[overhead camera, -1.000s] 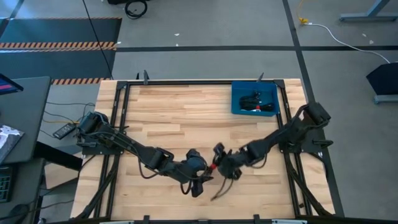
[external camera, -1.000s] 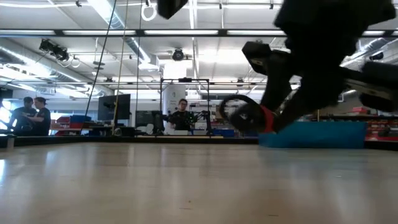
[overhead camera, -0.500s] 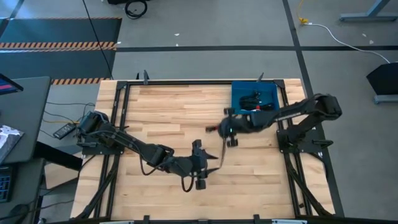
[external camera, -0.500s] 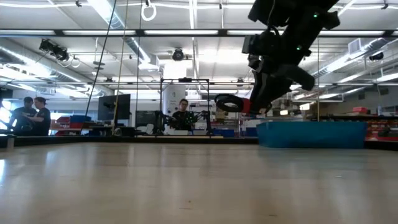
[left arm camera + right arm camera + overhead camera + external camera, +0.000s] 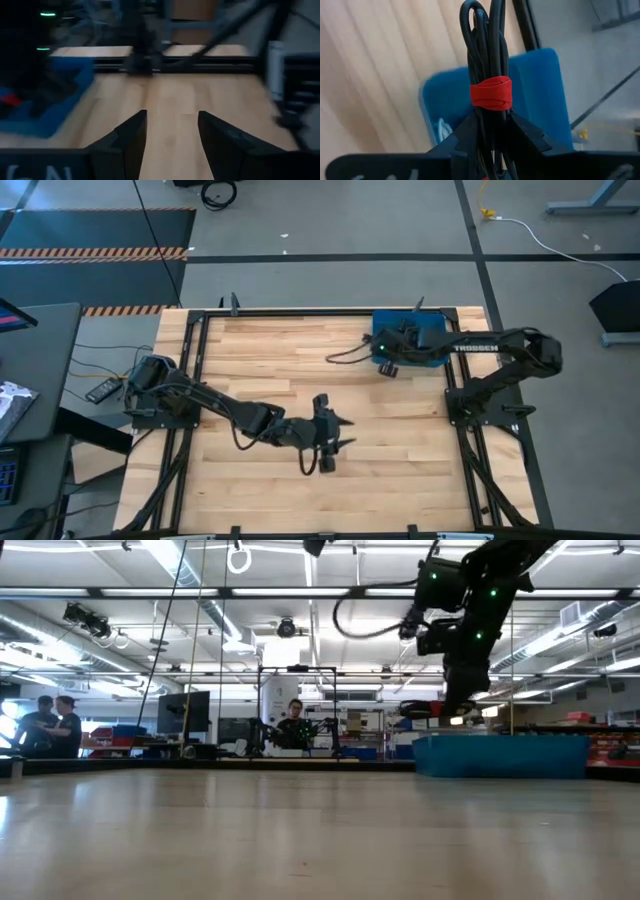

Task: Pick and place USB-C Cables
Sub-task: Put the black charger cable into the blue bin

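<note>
Right gripper [image 5: 489,131], pinching a red-banded cable [image 5: 490,65], is now arriving over the blue tray's [image 5: 436,330] near edge after swinging up from mid-table, so release looks close, while the left gripper [image 5: 330,438] is waiting mid-table, fingers spread.

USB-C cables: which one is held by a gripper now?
The black coiled cable with the red tie band, clamped in the right gripper above the blue tray. The other cables lie inside that tray.

High overhead, low table-level; both share blue tray [image 5: 432,352]; 2 wrist close-ups.
</note>
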`<state>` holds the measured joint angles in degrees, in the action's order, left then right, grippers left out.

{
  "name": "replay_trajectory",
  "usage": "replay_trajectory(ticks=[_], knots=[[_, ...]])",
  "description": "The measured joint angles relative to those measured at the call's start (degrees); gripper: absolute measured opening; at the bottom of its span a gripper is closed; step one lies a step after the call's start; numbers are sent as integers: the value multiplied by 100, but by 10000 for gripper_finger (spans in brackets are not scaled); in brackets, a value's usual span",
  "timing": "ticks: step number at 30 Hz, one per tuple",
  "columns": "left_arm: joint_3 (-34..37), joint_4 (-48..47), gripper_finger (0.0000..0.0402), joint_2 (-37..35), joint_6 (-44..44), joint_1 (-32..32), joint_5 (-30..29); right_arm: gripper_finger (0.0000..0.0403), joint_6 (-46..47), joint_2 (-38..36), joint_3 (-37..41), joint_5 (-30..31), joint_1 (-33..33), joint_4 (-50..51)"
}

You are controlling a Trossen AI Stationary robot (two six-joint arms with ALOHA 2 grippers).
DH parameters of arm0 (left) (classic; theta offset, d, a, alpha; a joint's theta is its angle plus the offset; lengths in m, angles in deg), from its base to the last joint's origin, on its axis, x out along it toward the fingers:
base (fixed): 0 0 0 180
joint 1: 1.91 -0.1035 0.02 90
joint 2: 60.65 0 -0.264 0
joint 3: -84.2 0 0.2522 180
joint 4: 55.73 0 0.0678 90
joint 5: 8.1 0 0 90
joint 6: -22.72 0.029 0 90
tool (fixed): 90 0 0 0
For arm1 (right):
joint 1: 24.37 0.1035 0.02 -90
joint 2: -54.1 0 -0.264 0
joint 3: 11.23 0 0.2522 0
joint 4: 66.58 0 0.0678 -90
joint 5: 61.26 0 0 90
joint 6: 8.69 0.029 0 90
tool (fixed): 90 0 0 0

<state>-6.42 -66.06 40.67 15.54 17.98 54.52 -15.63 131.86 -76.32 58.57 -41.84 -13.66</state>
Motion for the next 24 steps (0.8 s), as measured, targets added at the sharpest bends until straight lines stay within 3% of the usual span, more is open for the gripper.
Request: replay_trajectory(ticks=[5,18,24], knots=[[0,2,185,0,276,-318,617,93,-81,-134,0,-119,-524,247],[2,-1037,185,0,731,-801,626,92,-209,-95,0,-851,-1777,205],[11,-1070,185,163,969,-922,1186,92,-213,-95,0,-1240,-1999,167]])
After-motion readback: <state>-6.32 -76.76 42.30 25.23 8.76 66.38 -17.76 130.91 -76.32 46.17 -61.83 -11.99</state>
